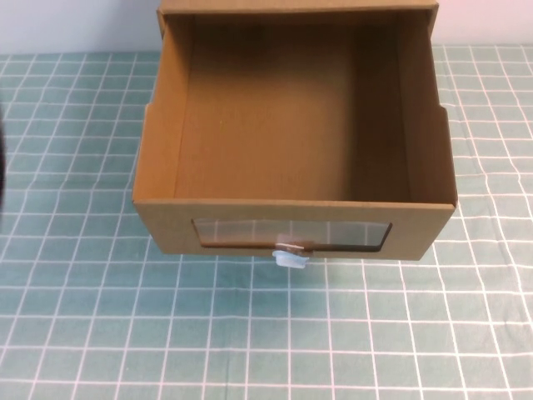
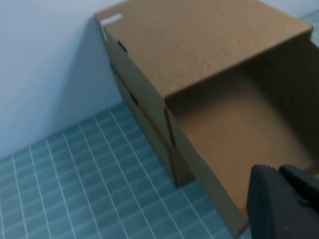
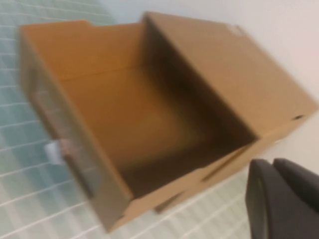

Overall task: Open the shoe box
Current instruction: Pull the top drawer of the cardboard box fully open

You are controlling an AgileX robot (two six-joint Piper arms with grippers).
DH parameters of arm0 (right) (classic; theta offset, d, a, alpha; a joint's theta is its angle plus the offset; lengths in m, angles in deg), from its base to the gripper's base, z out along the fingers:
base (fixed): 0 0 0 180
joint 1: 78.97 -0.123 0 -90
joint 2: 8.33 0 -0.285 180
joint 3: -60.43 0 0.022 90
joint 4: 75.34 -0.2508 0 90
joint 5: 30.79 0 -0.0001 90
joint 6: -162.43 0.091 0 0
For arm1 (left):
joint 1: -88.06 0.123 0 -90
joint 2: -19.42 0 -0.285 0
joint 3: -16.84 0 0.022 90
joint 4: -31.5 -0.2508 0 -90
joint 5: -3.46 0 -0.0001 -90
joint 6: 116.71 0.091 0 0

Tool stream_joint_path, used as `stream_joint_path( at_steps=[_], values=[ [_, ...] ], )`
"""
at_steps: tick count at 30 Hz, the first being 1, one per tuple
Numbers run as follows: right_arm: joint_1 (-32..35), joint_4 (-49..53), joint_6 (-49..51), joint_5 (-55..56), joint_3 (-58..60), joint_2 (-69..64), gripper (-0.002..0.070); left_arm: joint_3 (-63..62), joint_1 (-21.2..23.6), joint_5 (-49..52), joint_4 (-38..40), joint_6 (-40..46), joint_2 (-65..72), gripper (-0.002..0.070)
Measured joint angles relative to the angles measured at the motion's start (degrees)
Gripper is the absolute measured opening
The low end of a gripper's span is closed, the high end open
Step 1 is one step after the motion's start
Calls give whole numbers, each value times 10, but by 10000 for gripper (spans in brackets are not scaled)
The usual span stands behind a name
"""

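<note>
Aloft, closed left hand and closed right hand flank the open shoe box; label illegible.

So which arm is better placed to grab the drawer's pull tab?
Probably right: the right tool, shut, hangs right of the shoe box with the pull tab in its camera's sight. The left tool sits left of the drawer, tab unseen.

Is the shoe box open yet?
Yes, looks done: the drawer is pulled out of the shoe box, empty inside. Nothing in hand: the right hand, shut, and left hand hang near the box, holding nothing. Nothing seems left.
</note>
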Motion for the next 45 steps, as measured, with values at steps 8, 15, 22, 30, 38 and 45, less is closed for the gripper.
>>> stream_joint_path(
  at_steps=[8, 15, 22, 30, 38, 45],
  values=[
    [0, -119, 11, -2, 101, 100, -13, 276, 0, -58, 4, -32, -207, -5],
    [0, -95, 30, 18, 269, 115, -13, 478, 0, -221, 2, -37, -349, -5],
    [0, -152, 34, 21, 308, 115, -13, 592, 0, -298, -33, -38, -372, -6],
    [0, -161, 34, 23, 309, 115, -14, 653, 0, -300, -35, -38, -372, -5],
    [0, -159, 34, 23, 309, 115, -14, 702, 0, -302, -35, -38, -372, -5],
    [0, -159, 34, 23, 309, 115, -14, 716, 0, -302, -37, -38, -372, -5]
  ],
)
